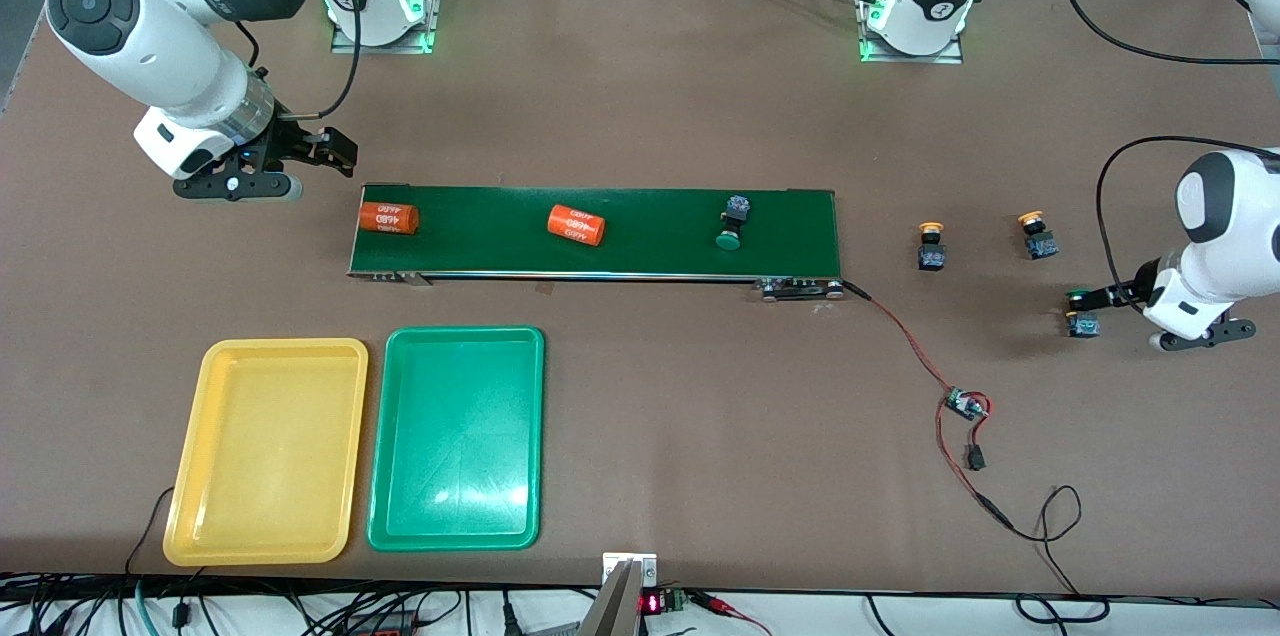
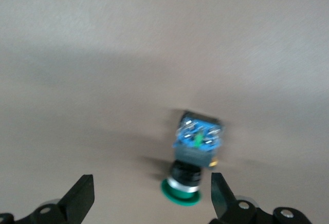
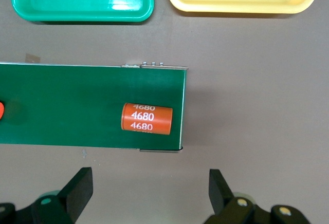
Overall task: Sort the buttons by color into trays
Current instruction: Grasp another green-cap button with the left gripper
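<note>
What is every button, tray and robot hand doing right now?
left gripper: open, by a green button on the table.
right gripper: open, over the table off the belt's end.
green button by the left gripper: lying tipped on the table, not held.
green button on the belt: lying on its side.
two yellow buttons: lying on their sides on the table.
yellow tray: empty.
green tray: empty.

1. A robotics lab: two white arms bolted onto a brown surface (image 1: 640,96).
2. A small conveyor belt (image 1: 600,231) with a wired circuit board (image 1: 963,404).
3. Cables (image 1: 300,611) run along the edge.
</note>
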Tool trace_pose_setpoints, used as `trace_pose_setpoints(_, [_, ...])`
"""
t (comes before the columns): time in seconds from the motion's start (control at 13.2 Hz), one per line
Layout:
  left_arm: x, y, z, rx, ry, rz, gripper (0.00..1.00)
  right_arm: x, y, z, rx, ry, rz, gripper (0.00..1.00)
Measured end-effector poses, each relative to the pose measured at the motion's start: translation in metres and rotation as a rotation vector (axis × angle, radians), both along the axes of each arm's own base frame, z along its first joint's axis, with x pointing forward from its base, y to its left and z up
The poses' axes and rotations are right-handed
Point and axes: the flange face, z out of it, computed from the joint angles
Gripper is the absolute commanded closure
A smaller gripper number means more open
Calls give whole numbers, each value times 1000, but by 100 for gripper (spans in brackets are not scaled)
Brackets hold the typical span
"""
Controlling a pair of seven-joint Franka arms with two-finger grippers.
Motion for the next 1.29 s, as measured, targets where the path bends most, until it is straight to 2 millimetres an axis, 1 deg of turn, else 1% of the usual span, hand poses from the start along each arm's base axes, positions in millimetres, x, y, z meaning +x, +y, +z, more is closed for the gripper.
trace_pose_setpoints(0.15, [9,-5,9,-12,-21,7,0,1,0,-1,-3,-3,-13,0])
trace_pose_setpoints(0.23, [10,-7,8,-16,-21,-12,0,2,0,-3,-2,-3,-16,0])
trace_pose_setpoints(0.3, [10,-8,4,-25,-13,-41,0,3,0,-5,-2,-2,-17,0])
trace_pose_setpoints(0.53, [6,-9,-22,-64,17,-107,0,3,-1,-6,-3,4,-24,0])
trace_pose_setpoints(0.68, [6,-10,-32,-80,26,-131,0,3,-1,-7,-4,8,-24,0])
trace_pose_setpoints(0.76, [6,-10,-34,-84,28,-141,9,3,-2,-8,-4,10,-23,0])
trace_pose_setpoints(0.84, [6,-10,-36,-88,28,-154,21,3,-2,-9,-5,12,-23,0])
trace_pose_setpoints(1.06, [7,-10,-38,-92,19,-178,65,4,-2,-12,-5,19,-23,0])
trace_pose_setpoints(1.29, [8,-10,-39,-93,17,-180,85,4,-1,-15,-5,24,-23,0])
